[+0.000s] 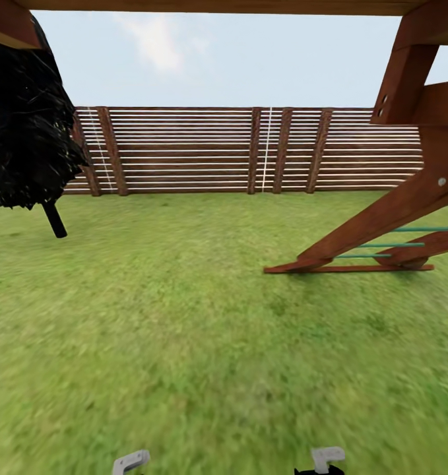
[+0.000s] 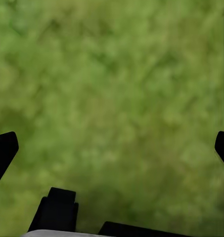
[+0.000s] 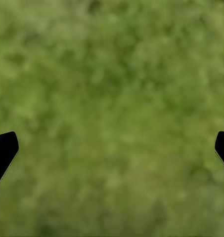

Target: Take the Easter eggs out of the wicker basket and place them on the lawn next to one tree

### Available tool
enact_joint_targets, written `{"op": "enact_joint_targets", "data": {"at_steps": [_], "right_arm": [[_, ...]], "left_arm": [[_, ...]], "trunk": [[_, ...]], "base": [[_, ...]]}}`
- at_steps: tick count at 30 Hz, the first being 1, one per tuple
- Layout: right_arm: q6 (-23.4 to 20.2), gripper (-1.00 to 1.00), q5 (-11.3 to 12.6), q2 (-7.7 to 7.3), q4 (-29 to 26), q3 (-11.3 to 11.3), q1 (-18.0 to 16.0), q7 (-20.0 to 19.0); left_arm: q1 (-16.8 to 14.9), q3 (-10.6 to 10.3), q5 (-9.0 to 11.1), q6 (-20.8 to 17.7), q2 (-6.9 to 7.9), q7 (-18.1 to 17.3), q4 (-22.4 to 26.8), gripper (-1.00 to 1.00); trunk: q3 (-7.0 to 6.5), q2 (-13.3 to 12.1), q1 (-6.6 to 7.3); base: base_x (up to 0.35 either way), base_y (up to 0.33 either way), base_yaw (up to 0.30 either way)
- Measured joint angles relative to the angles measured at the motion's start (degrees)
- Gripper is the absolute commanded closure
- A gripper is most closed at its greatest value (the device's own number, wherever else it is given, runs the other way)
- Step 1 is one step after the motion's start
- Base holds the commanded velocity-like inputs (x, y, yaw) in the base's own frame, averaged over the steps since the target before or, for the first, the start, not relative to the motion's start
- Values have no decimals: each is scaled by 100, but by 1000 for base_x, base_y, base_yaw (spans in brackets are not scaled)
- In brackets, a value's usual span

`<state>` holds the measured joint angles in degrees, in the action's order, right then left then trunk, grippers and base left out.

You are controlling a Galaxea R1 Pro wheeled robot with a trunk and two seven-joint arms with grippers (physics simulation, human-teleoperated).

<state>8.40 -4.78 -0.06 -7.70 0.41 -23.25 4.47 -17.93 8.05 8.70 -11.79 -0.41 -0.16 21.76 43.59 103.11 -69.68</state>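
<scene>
The lawn spreads wide and flat ahead of me in the garden. The Easter eggs and the wicker basket are out of view. In the left wrist view my left gripper is open, its dark fingertips far apart over bare grass. My right gripper is open too, with only grass between its fingertips. Nothing is held in either one. Pale parts of both arms peek in at the bottom edge of the head view.
A brown slat fence closes the lawn at the back. A red-brown playset with slanted legs and green rungs stands at the right, and its beam crosses overhead. An all-black tree stands at the left.
</scene>
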Motion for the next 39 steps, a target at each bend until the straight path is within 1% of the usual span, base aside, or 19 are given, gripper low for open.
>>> {"op": "enact_joint_targets", "data": {"at_steps": [20,29,39], "right_arm": [[0,-100,0,6,0,0,0,0],[0,-100,0,6,1,0,-1,-2],[0,-100,0,6,1,0,-1,-2]], "left_arm": [[0,0,0,2,0,0,0,-100],[1,0,0,-1,0,0,1,-100],[1,0,0,-3,0,0,1,-100]], "trunk": [[0,0,0],[0,0,0],[0,0,0]], "base": [[316,0,2],[316,0,116],[316,0,51]]}}
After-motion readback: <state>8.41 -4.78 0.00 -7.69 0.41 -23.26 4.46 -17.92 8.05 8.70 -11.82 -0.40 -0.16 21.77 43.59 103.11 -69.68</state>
